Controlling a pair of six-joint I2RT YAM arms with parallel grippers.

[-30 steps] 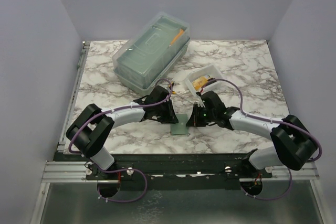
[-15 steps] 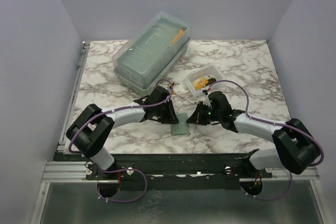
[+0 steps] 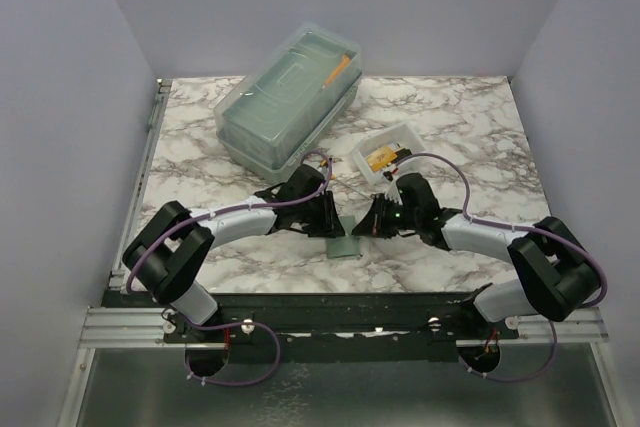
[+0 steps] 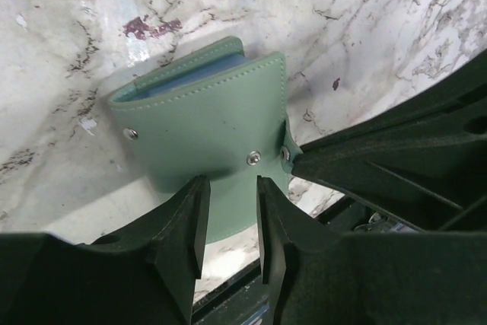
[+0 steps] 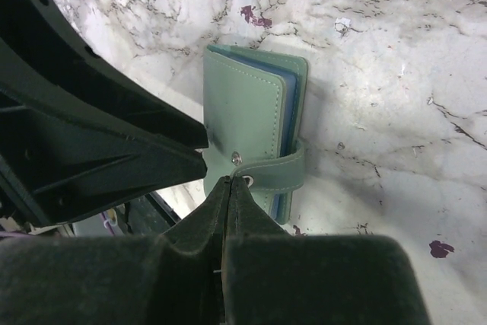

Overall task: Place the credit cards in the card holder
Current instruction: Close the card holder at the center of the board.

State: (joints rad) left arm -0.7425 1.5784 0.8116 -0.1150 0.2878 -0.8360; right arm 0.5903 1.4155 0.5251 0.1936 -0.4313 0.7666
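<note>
Jaws of the left gripper (image 3: pixel 333 219) and right gripper (image 3: pixel 372 225) are seen from above on either side of the folded card holder (image 3: pixel 346 243), laid on the table (image 3: pixel 470 137) near its front edge. At the left wrist, the jaws are shown slightly spread over the holder. At the right wrist, they are pressed together at its strap (image 5: pixel 281 175).

card holder (image 3: pixel 345 240) on table (image 3: pixel 470 127), tray (image 3: pixel 410 133) behind — right

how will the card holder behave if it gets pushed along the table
The card holder looks like soft stitched leather, so it will probably flex rather than stay stiff. Its strap seems unsnapped, so the cover may flap open if lifted. Thin and flat on the smooth marble table, it should slide, not roll.
</note>
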